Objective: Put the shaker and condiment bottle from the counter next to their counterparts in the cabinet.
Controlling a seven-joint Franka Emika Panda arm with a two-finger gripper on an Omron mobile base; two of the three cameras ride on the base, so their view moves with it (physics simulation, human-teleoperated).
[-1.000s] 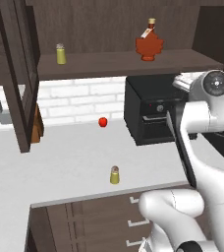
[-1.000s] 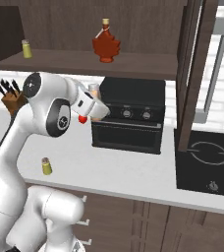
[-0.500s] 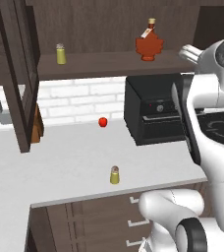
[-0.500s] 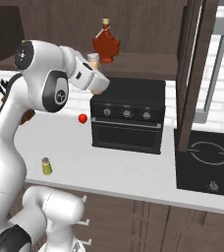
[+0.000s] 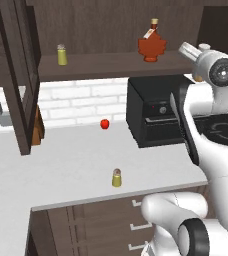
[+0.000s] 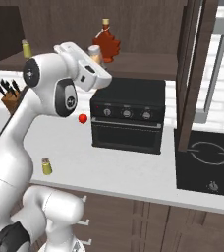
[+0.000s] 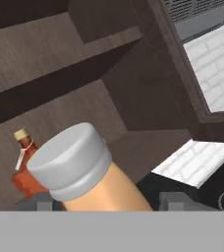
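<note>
Condiment bottle (image 7: 92, 177) sits dead centre between the end effector's (image 7: 106, 201) fingertips, grey cap tilted toward eleven o'clock. Maple-leaf bottle (image 7: 26, 168) stands at eight o'clock on the cabinet (image 7: 60, 74) shelf.

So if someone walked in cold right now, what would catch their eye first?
Probably the condiment bottle filling the hand view, held in the pincer up by the cabinet shelf. Next, the dark red maple-leaf bottle standing on that shelf just beyond it. Then the lone shaker near the counter front edge.
</note>
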